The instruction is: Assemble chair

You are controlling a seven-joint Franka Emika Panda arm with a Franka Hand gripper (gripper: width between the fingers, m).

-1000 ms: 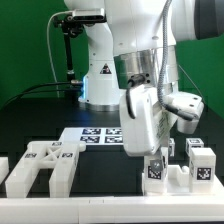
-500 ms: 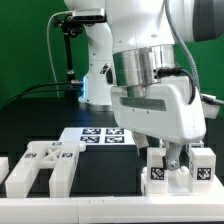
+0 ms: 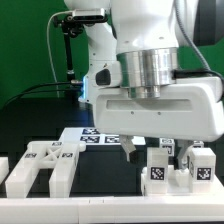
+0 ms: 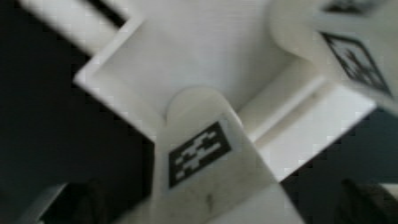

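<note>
Chunky white chair parts with square tags stand at the exterior view's right: one tagged block [image 3: 157,171] and another beside it [image 3: 200,162]. My gripper [image 3: 155,150] hangs just above them, with its dark fingers [image 3: 128,148] spread wide on either side of the nearer block. In the wrist view a rounded white part with a tag [image 4: 199,150] fills the middle, and a second tagged part [image 4: 356,55] lies beyond it. My gripper [image 4: 210,210] is open, with the part between the fingers and a gap on each side.
A large white forked chair part [image 3: 40,165] lies at the exterior view's left front. The marker board [image 3: 95,135] lies flat in the middle of the black table. A white ledge [image 3: 100,208] runs along the front. The robot base [image 3: 98,70] stands behind.
The hand has turned about its wrist so that its broad side faces the camera. It is still over the right-hand parts, and the fingers now straddle the tagged block.
</note>
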